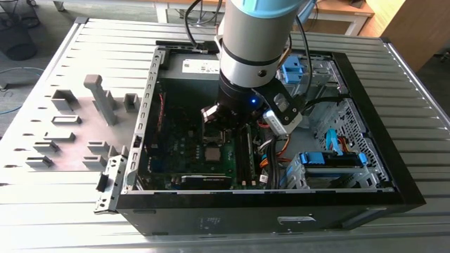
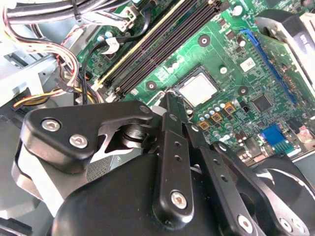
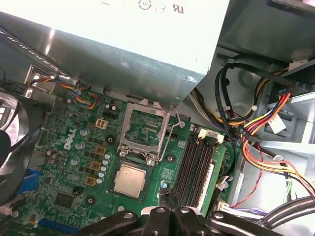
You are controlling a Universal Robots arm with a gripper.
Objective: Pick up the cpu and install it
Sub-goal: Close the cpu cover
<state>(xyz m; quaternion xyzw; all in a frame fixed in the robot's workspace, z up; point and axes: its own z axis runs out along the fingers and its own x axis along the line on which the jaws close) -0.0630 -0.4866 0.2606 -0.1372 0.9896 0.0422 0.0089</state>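
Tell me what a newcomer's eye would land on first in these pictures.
The grey-and-blue robot arm plunging into the open black computer case on the slatted table dominates the exterior view. In both wrist views the silvery cpu lies flat on the green motherboard, beside the flipped-open socket frame, with the pincer hovering close over the board near it.

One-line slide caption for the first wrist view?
Silvery square cpu lies flat on the green motherboard beside the flipped-open shiny metal frame; the black pincer hangs close by, holding nothing.
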